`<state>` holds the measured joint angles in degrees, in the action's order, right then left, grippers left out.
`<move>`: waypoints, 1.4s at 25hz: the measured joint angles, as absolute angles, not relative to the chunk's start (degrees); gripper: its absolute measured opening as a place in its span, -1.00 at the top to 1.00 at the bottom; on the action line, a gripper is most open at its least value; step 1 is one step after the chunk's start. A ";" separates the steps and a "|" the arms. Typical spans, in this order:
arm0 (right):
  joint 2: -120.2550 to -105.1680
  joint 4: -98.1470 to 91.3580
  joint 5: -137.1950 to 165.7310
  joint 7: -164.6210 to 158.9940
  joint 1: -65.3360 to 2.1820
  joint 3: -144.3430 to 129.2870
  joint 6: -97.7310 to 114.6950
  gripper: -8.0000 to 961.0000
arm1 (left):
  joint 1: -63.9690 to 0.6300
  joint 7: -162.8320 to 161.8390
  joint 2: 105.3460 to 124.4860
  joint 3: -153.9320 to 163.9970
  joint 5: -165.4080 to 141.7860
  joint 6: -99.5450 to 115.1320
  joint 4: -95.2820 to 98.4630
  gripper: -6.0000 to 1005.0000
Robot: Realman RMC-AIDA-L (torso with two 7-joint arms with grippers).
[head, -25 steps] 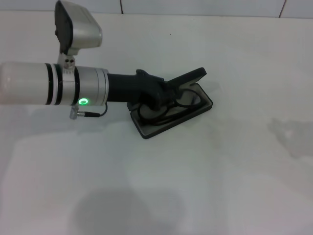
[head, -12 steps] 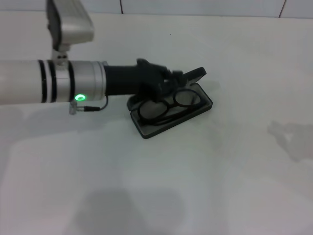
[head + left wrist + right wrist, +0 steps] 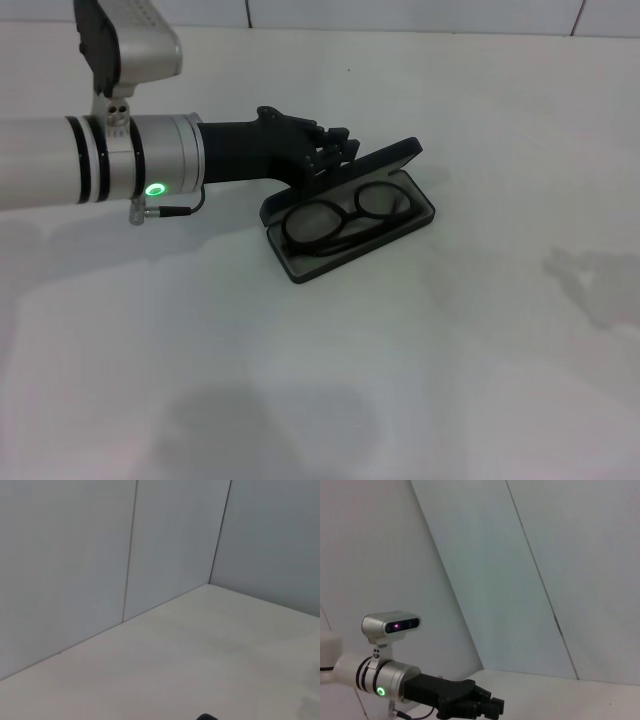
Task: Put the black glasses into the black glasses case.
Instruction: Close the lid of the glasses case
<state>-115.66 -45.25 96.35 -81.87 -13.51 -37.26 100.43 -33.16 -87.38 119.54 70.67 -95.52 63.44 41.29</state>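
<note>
We see the glasses [image 3: 345,215] lying inside the open case [image 3: 290,268], so the placing looks done; only closing the lid [image 3: 385,158] may remain. Our left gripper [image 3: 335,150] hovers just behind the case by the lid, holding nothing; whether its fingers are apart, we cannot tell. The right gripper is out of view.
</note>
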 joint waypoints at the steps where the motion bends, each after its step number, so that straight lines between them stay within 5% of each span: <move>1: -115.66 -45.19 96.35 -81.85 -13.56 -37.26 100.38 0.69 | -33.22 -87.38 119.54 70.74 -95.53 63.18 41.18 0.64; 35: -115.57 -43.86 96.42 -80.59 -14.15 -37.26 99.92 0.67 | -37.90 -85.62 119.46 71.15 -100.09 66.19 32.95 0.63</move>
